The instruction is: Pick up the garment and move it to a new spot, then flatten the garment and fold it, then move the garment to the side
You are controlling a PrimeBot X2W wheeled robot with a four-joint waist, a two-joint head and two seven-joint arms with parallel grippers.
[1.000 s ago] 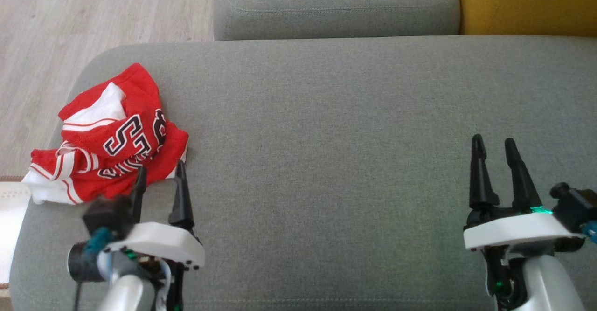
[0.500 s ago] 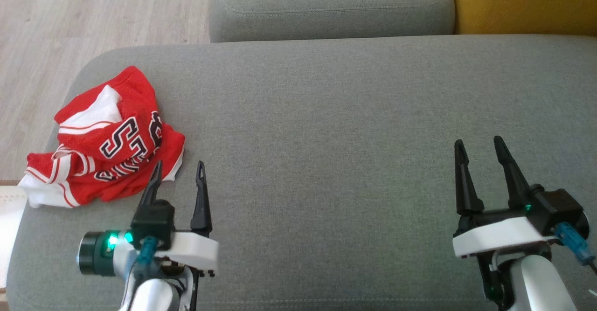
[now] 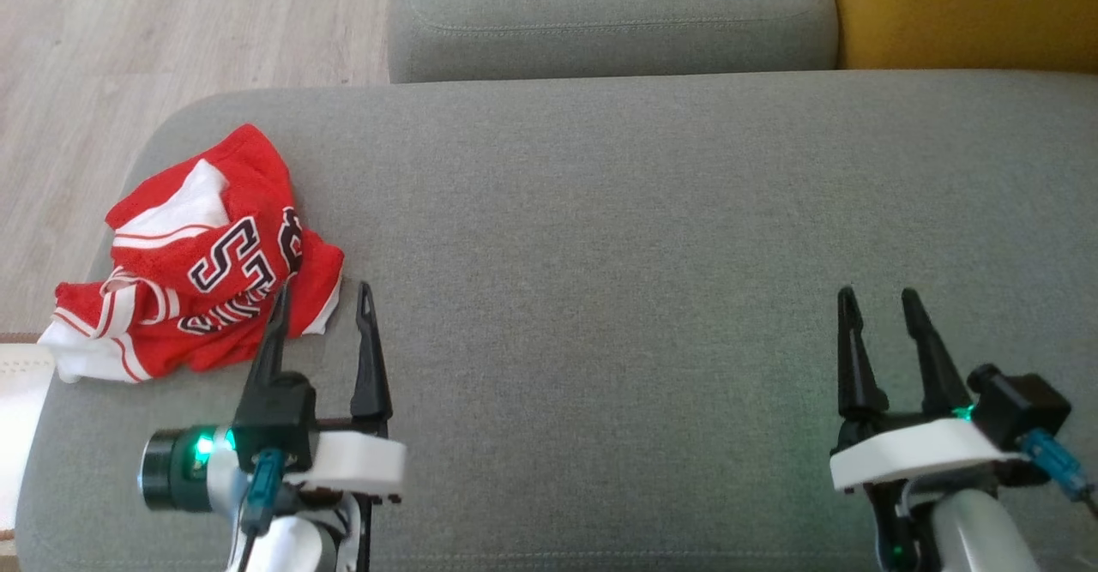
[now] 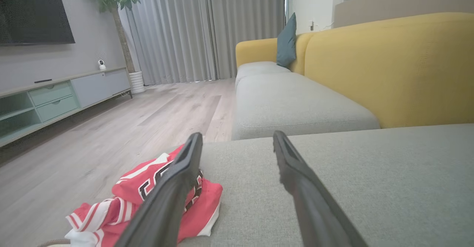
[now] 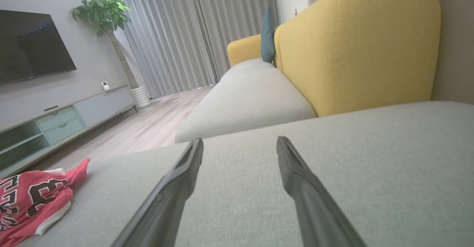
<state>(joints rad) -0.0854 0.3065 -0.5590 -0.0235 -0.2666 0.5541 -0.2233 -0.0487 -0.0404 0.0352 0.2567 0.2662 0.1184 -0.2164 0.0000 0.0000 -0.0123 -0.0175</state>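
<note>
Both wide open, empty: left gripper beside crumpled red garment, right gripper over woven grey cushion.

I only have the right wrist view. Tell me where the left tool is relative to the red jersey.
Observer: In the head view the left tool is open, its tips at the jersey's near right edge.
Operator: Say whether it touches the cloth.
Observer: I cannot tell; in the left wrist view one finger crosses in front of the jersey, the other stands over bare cushion.
Operator: Report how the jersey lies.
Observer: It is a crumpled heap, its white hem at the cushion's left edge.
</note>
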